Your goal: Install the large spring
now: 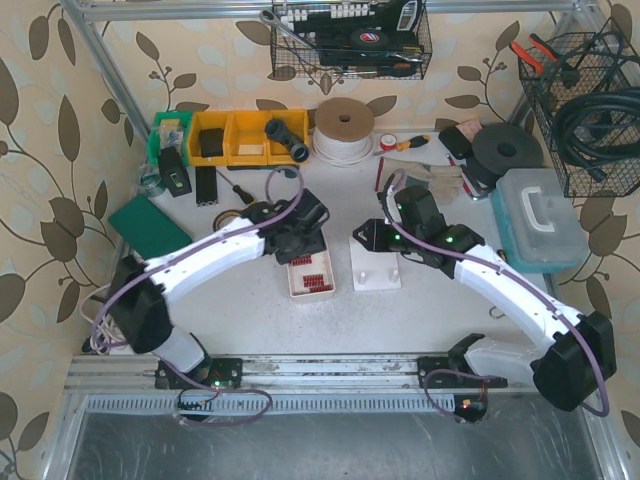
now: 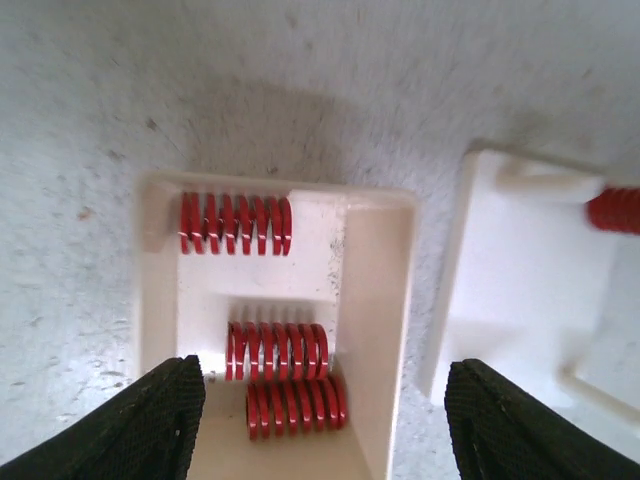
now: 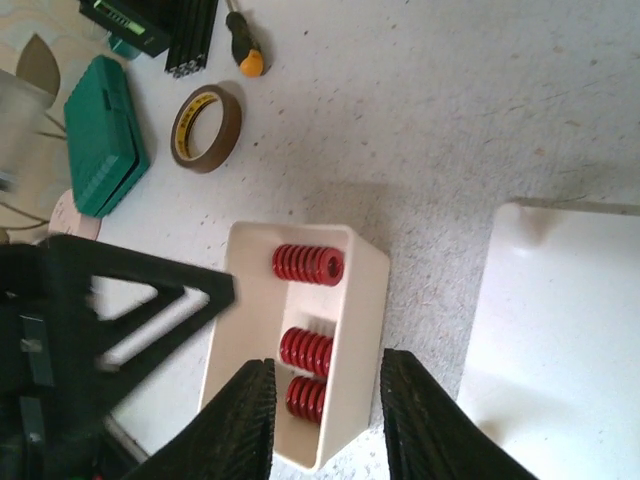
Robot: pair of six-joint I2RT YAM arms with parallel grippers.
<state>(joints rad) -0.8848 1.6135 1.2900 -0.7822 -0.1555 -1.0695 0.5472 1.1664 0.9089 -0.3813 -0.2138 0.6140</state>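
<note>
Left wrist view is showing the left gripper (image 2: pixel 325 378) hanging over a small white tray (image 2: pixel 375 300) on the desk (image 2: pixel 300 80). Its jaws are standing wide apart and gripping nothing, with the black fingers (image 2: pixel 160 420) flanking the tray's near end.

Three red springs are lying on their sides in the tray. The far spring (image 2: pixel 235 223) is sitting alone at one end, while the middle spring (image 2: pixel 277 350) and the near spring (image 2: pixel 295 405) are touching each other at the other end. They are looking alike in size, so I cannot tell which is the large one.

A white plate (image 2: pixel 520 290) is lying flat just beside the tray. A blurred red coil (image 2: pixel 615 210) is showing at the frame's right edge over the plate; what is carrying it I cannot tell.

The right gripper (image 3: pixel 325 375) is hovering near the plate's far left corner, its jaws parted by a narrow gap with nothing between them. Beyond the tray, a tape roll (image 3: pixel 205 128), a green case (image 3: pixel 100 140) and a screwdriver (image 3: pixel 245 45) are lying on the desk.
</note>
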